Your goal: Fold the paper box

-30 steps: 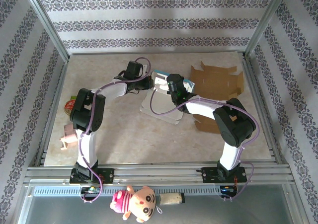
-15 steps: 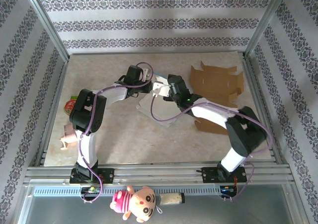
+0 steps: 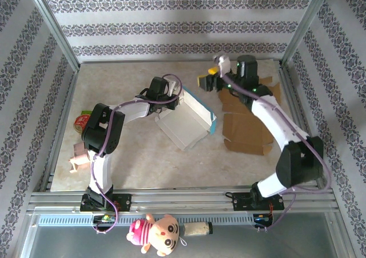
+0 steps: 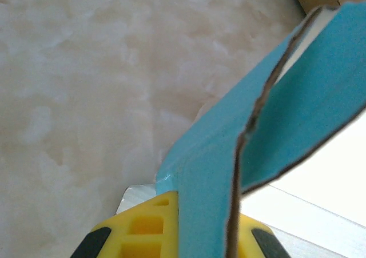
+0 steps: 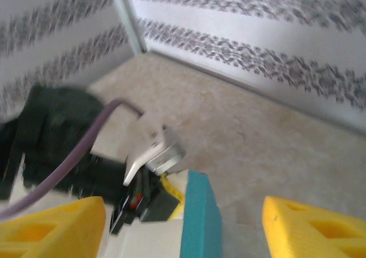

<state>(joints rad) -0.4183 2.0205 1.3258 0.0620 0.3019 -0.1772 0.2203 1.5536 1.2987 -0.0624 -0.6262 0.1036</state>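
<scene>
Teal-outside, white-inside paper box (image 3: 189, 118) sits tilted mid-table on the glossy marbled tabletop (image 3: 137, 155), flap pinched tight in the left gripper (image 3: 173, 99). The yellow-tipped right gripper (image 3: 207, 78) hangs spread wide near the flat brown cardboard (image 3: 249, 126).

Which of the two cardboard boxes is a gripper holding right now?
The white and teal box, pinched at one flap by the left gripper; the brown box lies flat with no gripper on it.

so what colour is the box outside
The box is teal outside, white inside; left wrist view shows it best.
</scene>
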